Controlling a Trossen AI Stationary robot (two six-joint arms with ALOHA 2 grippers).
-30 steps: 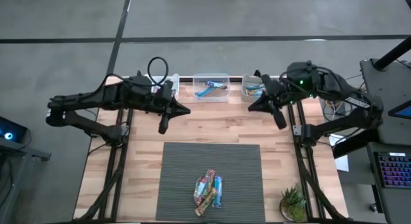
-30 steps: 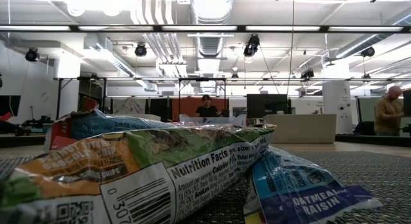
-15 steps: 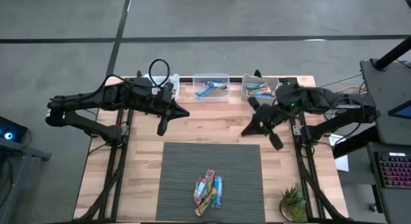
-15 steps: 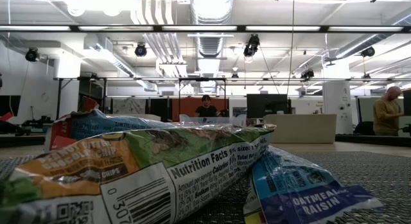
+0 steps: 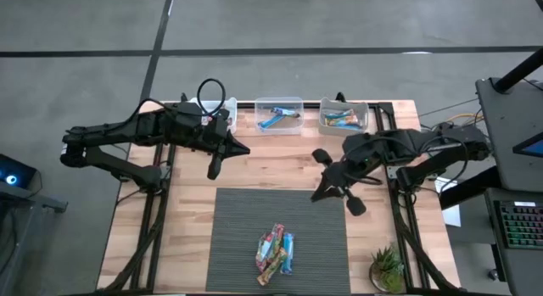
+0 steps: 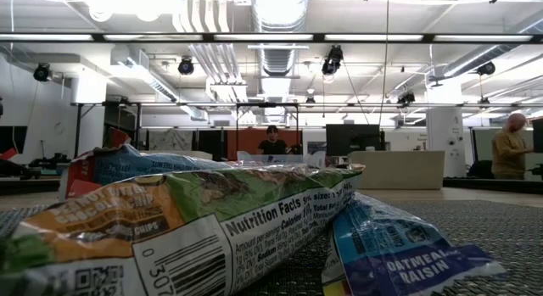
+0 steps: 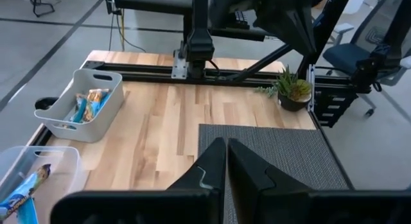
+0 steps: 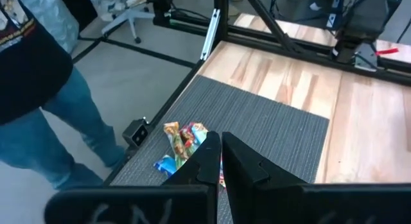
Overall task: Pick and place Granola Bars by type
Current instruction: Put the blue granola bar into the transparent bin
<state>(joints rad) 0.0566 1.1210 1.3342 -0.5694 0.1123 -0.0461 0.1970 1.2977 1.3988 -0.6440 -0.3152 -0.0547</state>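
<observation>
Step in hand, by judgement: approach for the next pick. Right gripper (image 5: 321,192) hangs over the far right corner of the mat (image 5: 246,220), jaws pinched together and empty, aimed toward the bars (image 5: 275,248) heaped near the mat's front edge. Left gripper (image 5: 246,148) waits over bare table (image 5: 280,160) left of centre, jaws likewise pressed together, holding nothing. Three bins at the back already hold bars: clear bin (image 5: 278,114) with two blue ones, white bin (image 5: 343,114) with several. The next move calls for the right jaws to spread, drop onto one bar at the heap's edge and lift it without dragging its neighbours; the wrappers overlap, so singling one out looks fiddly. Low view alone gives wrapper print: a blue bar (image 6: 399,249) reading oatmeal raisin beside a green-orange one (image 6: 170,220), but neither arm. Right wrist view alone shows a person (image 8: 38,89) standing at the mat's front side, close to the heap. Left wrist view shows two bins' contents and a plant (image 7: 290,90).
</observation>
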